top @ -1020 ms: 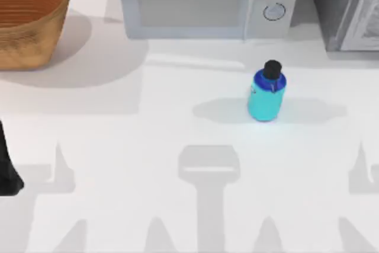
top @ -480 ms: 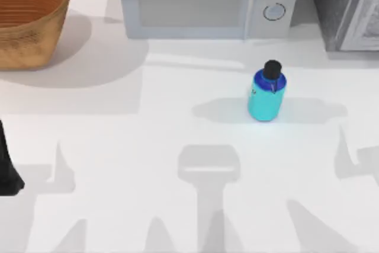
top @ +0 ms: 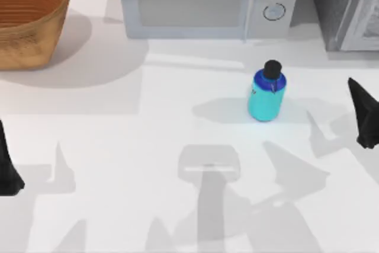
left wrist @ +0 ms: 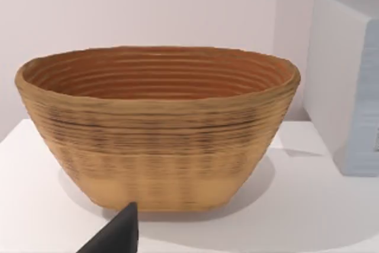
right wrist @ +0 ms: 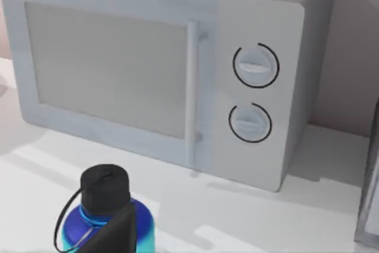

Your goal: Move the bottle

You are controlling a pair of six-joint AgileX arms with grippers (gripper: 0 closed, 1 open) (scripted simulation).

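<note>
The bottle (top: 266, 93) is small and cyan with a blue shoulder and a black cap. It stands upright on the white table, right of centre and just in front of the microwave (top: 201, 1). My right gripper (top: 362, 114) reaches in at the table's right edge, to the right of the bottle and apart from it. The right wrist view looks at the bottle (right wrist: 106, 220) from close by, with the microwave (right wrist: 160, 75) behind it. My left gripper (top: 7, 167) is parked at the left edge.
A woven brown basket (top: 26, 16) stands at the back left, and it appears large in the left wrist view (left wrist: 160, 128). A grey appliance (top: 346, 7) fills the back right corner beside the microwave.
My right gripper has come into the top view from the right edge, moving toward the bottle. The bottle and the left arm have not moved.
</note>
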